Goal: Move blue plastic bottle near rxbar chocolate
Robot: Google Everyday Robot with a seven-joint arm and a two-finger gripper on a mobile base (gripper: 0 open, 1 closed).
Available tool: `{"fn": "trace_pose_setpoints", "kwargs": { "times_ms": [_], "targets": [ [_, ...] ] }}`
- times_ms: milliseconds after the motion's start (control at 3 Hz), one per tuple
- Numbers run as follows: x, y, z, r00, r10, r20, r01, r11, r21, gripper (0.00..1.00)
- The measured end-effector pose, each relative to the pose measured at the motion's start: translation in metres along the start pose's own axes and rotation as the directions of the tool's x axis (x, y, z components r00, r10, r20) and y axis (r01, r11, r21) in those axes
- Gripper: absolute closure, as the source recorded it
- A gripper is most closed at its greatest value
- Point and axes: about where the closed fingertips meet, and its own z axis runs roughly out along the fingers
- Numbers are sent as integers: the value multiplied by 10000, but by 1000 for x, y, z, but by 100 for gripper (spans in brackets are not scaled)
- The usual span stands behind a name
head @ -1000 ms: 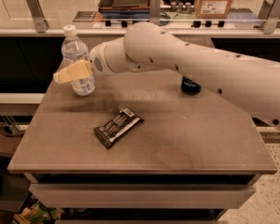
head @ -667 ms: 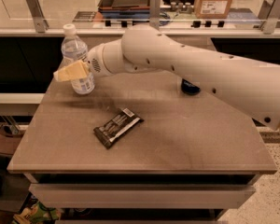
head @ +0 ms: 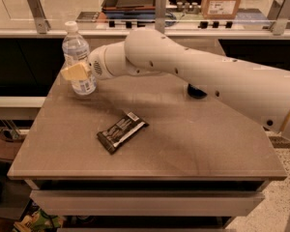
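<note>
The blue plastic bottle stands upright at the back left of the table, clear with a white cap and a pale label. My gripper is at the bottle's middle, its tan end lying across the front of the label, with the white arm reaching in from the right. The rxbar chocolate lies flat near the table's middle, a dark wrapper with pale lettering, in front of and to the right of the bottle and well apart from it.
A dark round object sits at the back right of the table, mostly hidden behind my arm. A counter with a glass rail, a tray and a cardboard box runs behind the table.
The arm has shifted slightly. The bottle has moved slightly toward the back, and the bar stays where it was.
</note>
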Motion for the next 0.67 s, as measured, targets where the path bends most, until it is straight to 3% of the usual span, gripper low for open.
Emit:
{"fn": "trace_pose_setpoints", "kwargs": {
  "times_ms": [333, 667],
  "targets": [
    [-2, -3, -5, 9997, -228, -50, 227, 9997, -123, 88],
    [-7, -2, -14, 9983, -573, -72, 567, 9959, -704, 100]
  ]
}}
